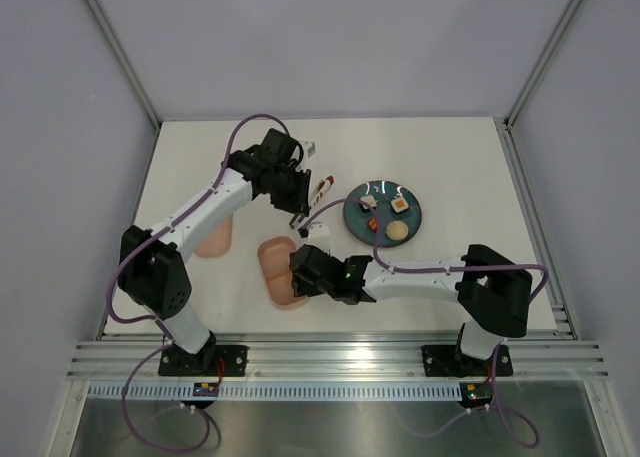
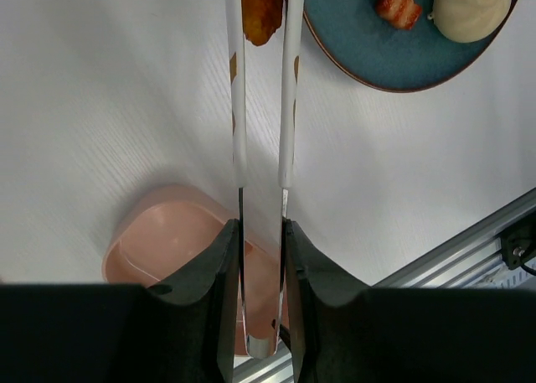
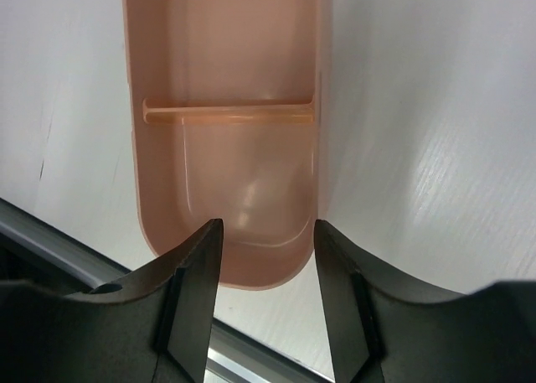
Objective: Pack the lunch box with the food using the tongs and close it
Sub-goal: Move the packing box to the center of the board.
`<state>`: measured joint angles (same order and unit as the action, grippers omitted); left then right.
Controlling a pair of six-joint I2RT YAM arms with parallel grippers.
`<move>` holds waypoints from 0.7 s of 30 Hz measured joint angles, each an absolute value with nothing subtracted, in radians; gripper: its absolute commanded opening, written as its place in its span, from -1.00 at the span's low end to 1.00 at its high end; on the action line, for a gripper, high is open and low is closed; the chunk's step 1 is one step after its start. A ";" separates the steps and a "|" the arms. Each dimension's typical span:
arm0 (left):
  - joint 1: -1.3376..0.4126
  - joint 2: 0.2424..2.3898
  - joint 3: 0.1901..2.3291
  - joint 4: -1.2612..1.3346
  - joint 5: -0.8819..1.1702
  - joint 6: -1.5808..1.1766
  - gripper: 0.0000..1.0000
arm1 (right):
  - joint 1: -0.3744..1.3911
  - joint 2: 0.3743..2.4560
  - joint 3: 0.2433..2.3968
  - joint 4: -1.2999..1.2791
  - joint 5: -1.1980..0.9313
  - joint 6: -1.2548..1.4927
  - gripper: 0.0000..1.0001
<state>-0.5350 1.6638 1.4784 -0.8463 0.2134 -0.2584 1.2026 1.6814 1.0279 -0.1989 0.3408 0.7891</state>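
Observation:
The tongs (image 2: 237, 115) are thin pale metal, and my left gripper (image 2: 261, 228) is shut on their two arms. Their tips pinch an orange-brown piece of food (image 2: 261, 12) just left of the dark teal plate (image 2: 368, 60). On the plate lie a red sausage bit (image 2: 399, 4) and a pale bun (image 2: 471, 7). The pink lunch box (image 3: 226, 81) lies empty, its divider across the middle. My right gripper (image 3: 265, 232) stands open over the box's near end, holding nothing. From above, the left gripper (image 1: 303, 205) and tongs (image 1: 322, 189) are between the plate (image 1: 352, 217) and the lunch box (image 1: 275, 267).
The pink lid (image 1: 215, 235) lies on the table left of the box, under the left arm. The metal rail (image 1: 340, 357) runs along the near edge. My right gripper (image 1: 302, 272) and forearm reach in low from the right, close below the plate.

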 measured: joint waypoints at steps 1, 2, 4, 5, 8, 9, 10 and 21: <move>-0.529 1.664 1.478 -0.834 0.213 -0.259 -1.00 | 1.210 1.681 1.028 -0.199 0.340 0.789 0.10; -0.524 1.664 1.478 -0.825 0.213 -0.259 -1.00 | 1.214 1.681 1.028 -0.199 0.340 0.789 0.10; -0.515 1.664 1.478 -0.812 0.213 -0.259 -1.00 | 1.216 1.682 1.028 -0.199 0.341 0.790 0.09; -0.512 1.664 1.478 -0.808 0.213 -0.259 -1.00 | 1.216 1.684 1.028 -0.199 0.342 0.790 0.09; -0.509 1.664 1.478 -0.805 0.213 -0.259 -1.00 | 1.216 1.687 1.028 -0.200 0.355 0.794 0.07; -0.507 1.664 1.478 -0.805 0.214 -0.259 -1.00 | 1.216 1.689 1.028 -0.203 0.360 0.798 0.07; -0.506 1.664 1.478 -0.805 0.214 -0.259 -1.00 | 1.216 1.692 1.028 -0.208 0.366 0.803 0.07; -0.491 1.664 1.478 -0.805 0.214 -0.258 -1.00 | 1.216 1.765 1.063 -0.254 0.403 0.828 -0.22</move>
<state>-0.4908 1.6642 1.4784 -0.8055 0.2138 -0.2584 1.2156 1.7649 1.0630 -0.2543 0.4034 0.8280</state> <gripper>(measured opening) 0.259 0.445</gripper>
